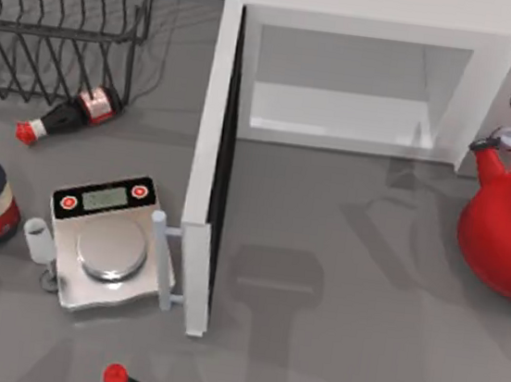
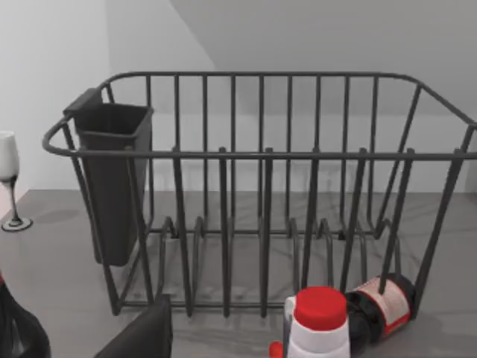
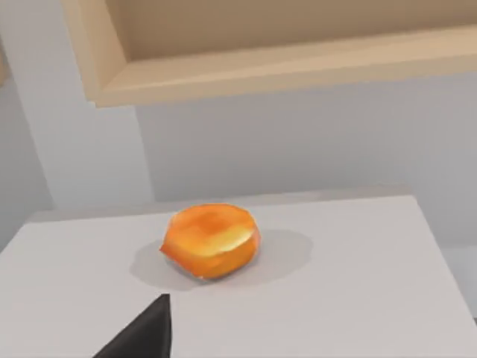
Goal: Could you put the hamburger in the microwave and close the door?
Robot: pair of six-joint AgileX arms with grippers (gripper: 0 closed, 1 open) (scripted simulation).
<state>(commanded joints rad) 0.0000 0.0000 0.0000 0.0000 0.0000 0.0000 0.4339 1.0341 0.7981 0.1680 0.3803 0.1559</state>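
At the far left of the table stands a wire dish rack (image 1: 62, 18), with a dark cutlery cup (image 2: 112, 179) hung on one end. The left wrist view looks straight at this rack. Just in front of it a small dark bottle (image 1: 69, 117) lies on its side, red cap pointing left. A dark sliver at the lower edge of that view is probably part of the left arm's own fingers, but I cannot tell whether they are spread or pressed together. Nothing belonging to the task lies near them, so this arm looks idle.

Nearer the middle sits a silver kitchen scale (image 1: 105, 242), just beside the door (image 1: 207, 166). The door stands swung fully open, edge-on toward the front, its bar handle (image 1: 161, 259) reaching out over the scale. That leaves the cavity of the microwave (image 1: 361, 92) wide open to receive food; it looks bare inside. To the right, a red kettle (image 1: 507, 231) stands by the dial panel.

The hamburger (image 3: 211, 240) rests on a pale flat surface, seemingly the microwave's top, under a beige shelf (image 3: 283, 52). The right arm's camera faces it. A dark fingertip shows at the lower edge, well short of the bun; whether those fingers are apart or together I cannot tell. The bun still needs grasping.
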